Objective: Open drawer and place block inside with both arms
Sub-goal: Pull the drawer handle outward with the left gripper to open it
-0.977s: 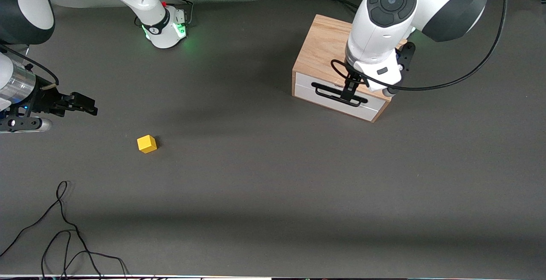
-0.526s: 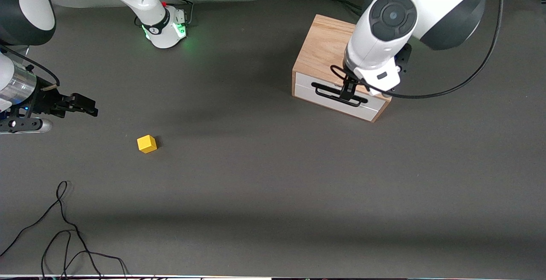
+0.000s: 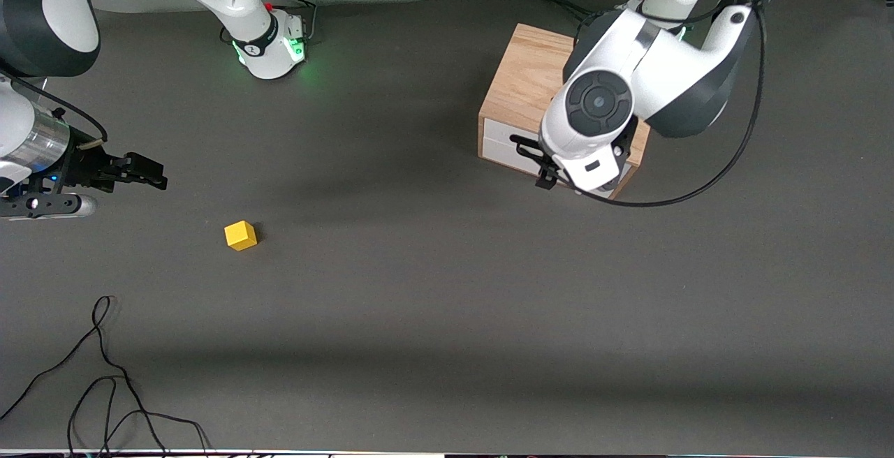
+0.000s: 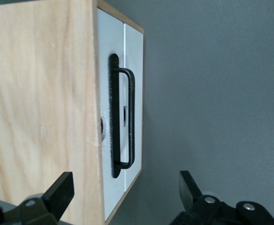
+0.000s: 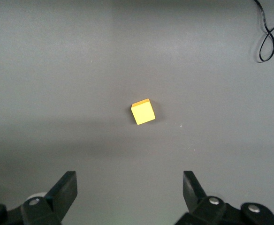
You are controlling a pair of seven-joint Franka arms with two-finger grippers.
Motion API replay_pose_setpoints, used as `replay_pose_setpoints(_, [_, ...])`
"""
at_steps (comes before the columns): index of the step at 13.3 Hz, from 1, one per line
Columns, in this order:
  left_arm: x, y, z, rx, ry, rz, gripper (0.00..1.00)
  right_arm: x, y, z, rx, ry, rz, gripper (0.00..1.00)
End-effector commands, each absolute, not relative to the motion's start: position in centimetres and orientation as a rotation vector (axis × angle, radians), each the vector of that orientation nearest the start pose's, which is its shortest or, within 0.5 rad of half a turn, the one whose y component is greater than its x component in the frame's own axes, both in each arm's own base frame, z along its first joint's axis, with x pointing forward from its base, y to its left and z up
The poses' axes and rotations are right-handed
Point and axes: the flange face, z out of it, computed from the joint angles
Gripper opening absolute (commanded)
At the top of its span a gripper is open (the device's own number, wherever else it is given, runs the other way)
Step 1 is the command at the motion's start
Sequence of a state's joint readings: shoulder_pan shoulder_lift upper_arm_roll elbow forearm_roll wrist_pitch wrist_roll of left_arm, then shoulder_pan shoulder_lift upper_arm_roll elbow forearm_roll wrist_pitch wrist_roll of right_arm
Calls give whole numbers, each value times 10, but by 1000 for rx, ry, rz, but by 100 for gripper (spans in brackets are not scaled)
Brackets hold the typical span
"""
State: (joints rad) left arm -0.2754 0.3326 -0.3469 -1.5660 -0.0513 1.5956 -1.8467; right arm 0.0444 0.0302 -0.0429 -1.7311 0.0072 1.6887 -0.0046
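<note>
Dark grey matting covers the worktop (image 3: 447,290), which carries every object shown. Landmark: the light-wood cabinet (image 3: 531,74), standing toward the left arm's end of the worktop. Its drawer (image 3: 506,147) is fully closed, the white front panel flush with the cabinet face and the black wire handle (image 4: 125,119) lying against the panel. The left claw (image 3: 548,177) is coming down, still high above the cabinet's front edge; in the left wrist view its two fingers are spread wide, one over the cabinet's wooden top and one over bare worktop, with the handle between them and touched by neither. The block (image 3: 240,235), a small yellow cube, rests on the worktop well apart from the cabinet, toward the right arm's end and nearer the front camera. The right claw (image 3: 155,176) hovers over bare worktop near the block, fingers wide and empty. A loose black cable (image 3: 105,374) lies nearer the front camera than the block.
</note>
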Motion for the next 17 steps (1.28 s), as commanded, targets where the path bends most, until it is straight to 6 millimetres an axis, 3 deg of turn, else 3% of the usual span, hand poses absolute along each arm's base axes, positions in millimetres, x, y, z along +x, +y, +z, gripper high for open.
replay_pose_setpoints(1, [512, -350, 417, -2345, -1685, 315, 100, 560, 3, 546, -3144, -22, 84, 100])
replay_pose_setpoints(3, [506, -345, 392, -2338, -1655, 267, 100, 559, 4, 544, -3144, -25, 89, 100])
replay_pose_setpoints(8, [502, -338, 354, -2349, -1613, 228, 100, 557, 4, 543, -3143, -27, 96, 100])
replay_pose_setpoints(17, [502, -342, 312, -2370, -1606, 227, 100, 558, 12, 543, -3144, -47, 89, 100])
